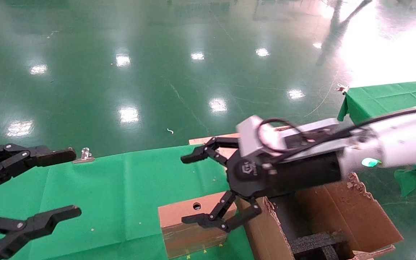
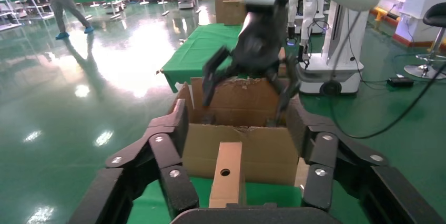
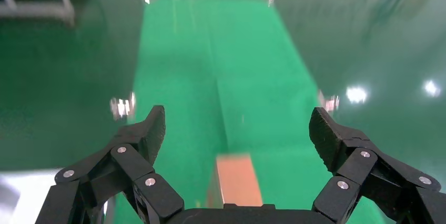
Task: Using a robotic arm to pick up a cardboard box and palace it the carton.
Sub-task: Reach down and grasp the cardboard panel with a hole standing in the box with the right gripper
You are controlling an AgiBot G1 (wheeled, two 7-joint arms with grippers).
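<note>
On the green counter (image 1: 121, 187), just beside the carton (image 1: 338, 213), your cardboard box (image 1: 190, 224) sits ungrasped, the right gripper (image 1: 200, 187) hovering above with jaws spread, the left gripper (image 1: 60, 184) idle and open, so pickup and placing remain.

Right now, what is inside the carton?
Inside the carton, black foam blocks are visible. The cardboard box is not in it; it stands outside on the green cloth. The right gripper covers part of the carton's interior.
</note>
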